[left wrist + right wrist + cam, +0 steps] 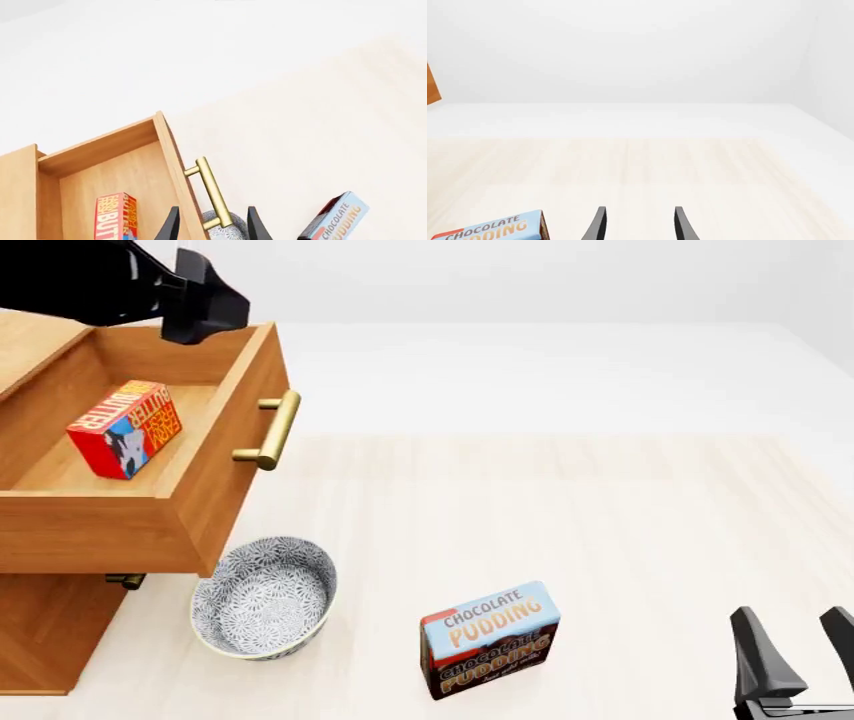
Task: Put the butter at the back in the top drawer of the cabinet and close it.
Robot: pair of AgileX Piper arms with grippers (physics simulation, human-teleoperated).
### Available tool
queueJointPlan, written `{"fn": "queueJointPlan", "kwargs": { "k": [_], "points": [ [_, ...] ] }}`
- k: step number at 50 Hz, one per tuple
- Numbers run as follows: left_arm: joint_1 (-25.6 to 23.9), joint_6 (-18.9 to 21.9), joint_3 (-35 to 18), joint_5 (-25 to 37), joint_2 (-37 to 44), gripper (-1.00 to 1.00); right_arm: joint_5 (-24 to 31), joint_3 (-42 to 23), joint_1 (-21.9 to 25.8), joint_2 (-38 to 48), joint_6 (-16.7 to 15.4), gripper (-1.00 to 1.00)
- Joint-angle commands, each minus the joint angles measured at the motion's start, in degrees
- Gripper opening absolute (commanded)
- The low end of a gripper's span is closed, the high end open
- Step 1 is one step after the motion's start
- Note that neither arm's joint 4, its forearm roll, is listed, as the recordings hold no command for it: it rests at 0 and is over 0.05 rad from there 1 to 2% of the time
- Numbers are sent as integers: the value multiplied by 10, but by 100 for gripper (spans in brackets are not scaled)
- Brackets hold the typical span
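Left end effector spread; butter apparently lengthwise along drawer.

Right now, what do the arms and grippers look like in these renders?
Both are matte black with no visible cables or markings. The right gripper has two slim, tapered, blade-like fingers on a black base. The left arm's end looks blocky and angular.

I see a pale wood-grain table running out to a plain white surround at the back. On its left side stands the cabinet. Just beside the cabinet's foot sits a patterned bowl (blue-grey speckle, upright). Near the bowl, toward the middle, the chocolate pudding box stands on edge, apart from it.
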Motion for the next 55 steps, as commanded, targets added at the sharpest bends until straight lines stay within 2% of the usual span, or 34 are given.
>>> {"fn": "queueJointPlan", "kwargs": {
  "k": [1, 29, 55],
  "points": [
    [-27, -6, 19, -19, -4, 100, 0, 0, 0, 0, 0, 100],
    [-52, 0, 46, -40, -10, 100, 0, 0, 0, 0, 0, 100],
    [-94, -12, 64, -67, 14, 100, 0, 0, 0, 0, 0, 100]
  ]
}}
